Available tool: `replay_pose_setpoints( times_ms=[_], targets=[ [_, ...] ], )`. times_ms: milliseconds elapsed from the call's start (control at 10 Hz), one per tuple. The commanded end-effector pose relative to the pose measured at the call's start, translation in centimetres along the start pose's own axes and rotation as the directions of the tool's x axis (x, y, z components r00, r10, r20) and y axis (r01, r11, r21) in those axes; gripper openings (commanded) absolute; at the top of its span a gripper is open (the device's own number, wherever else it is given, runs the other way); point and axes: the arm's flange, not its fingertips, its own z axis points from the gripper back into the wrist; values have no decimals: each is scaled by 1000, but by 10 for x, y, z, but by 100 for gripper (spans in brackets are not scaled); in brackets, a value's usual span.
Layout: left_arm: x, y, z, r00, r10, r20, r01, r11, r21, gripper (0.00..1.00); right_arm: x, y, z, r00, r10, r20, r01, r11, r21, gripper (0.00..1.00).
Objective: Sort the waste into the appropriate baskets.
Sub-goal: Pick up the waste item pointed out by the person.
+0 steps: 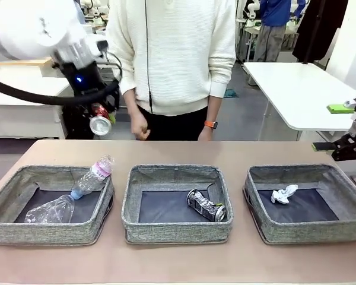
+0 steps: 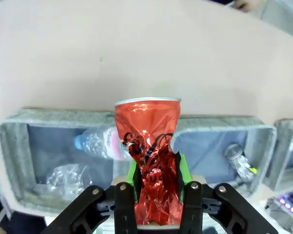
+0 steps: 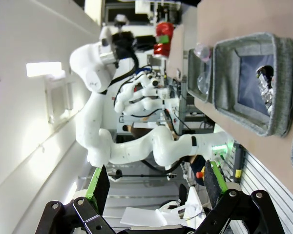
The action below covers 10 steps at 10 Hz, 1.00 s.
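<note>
Above the far left of the brown table [image 1: 178, 151], the left tool [image 2: 156, 192] is clamped on the crushed red aluminium can [image 2: 150, 156], green pads pressing both sides of its creased body; the can hangs clear of the table with its silver end [image 1: 99, 125] facing the camera. Below it, the left grey woven fabric basket [image 1: 9, 222] holds a crushed clear plastic bottle [image 1: 49, 211], and a small clear bottle with a pink label [image 1: 94, 177] leans across its right wall. The middle basket [image 1: 130, 225] contains a crushed black can [image 1: 205, 205] lying on its side. The right basket [image 1: 344, 228] contains crumpled white paper [image 1: 283, 194]. The right tool [image 3: 156, 187] stands at the right table edge, jaws fully apart and gripping nothing. A person in a cream sweater [image 1: 172, 53] stands at the far side.
</note>
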Motion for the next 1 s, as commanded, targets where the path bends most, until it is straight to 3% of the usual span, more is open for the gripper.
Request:
replay_pose_setpoints(
  times_ms=[0,200,300,400,600,900],
  targets=[
    [12,1,-24,1000,9,-26,-8,1000,24,26,0,5,0,1000,-19,0,19,1000,11,100],
    [12,1,-24,1000,9,-26,-8,1000,24,26,0,5,0,1000,-19,0,19,1000,11,100],
    [-3,1,-4,1000,3,-7,-3,1000,13,35,0,5,0,1000,-19,0,19,1000,11,100],
    [-6,-13,-24,992,107,-66,-110,993,-47,35,0,5,0,1000,-19,0,19,1000,11,100],
    [-7,-78,10,998,37,-48,-33,997,69,35,0,5,0,1000,-19,0,19,1000,11,100],
    [-14,-186,60,988,-133,-81,141,985,100,35,0,5,0,1000,-19,0,19,1000,11,100]
  ],
)
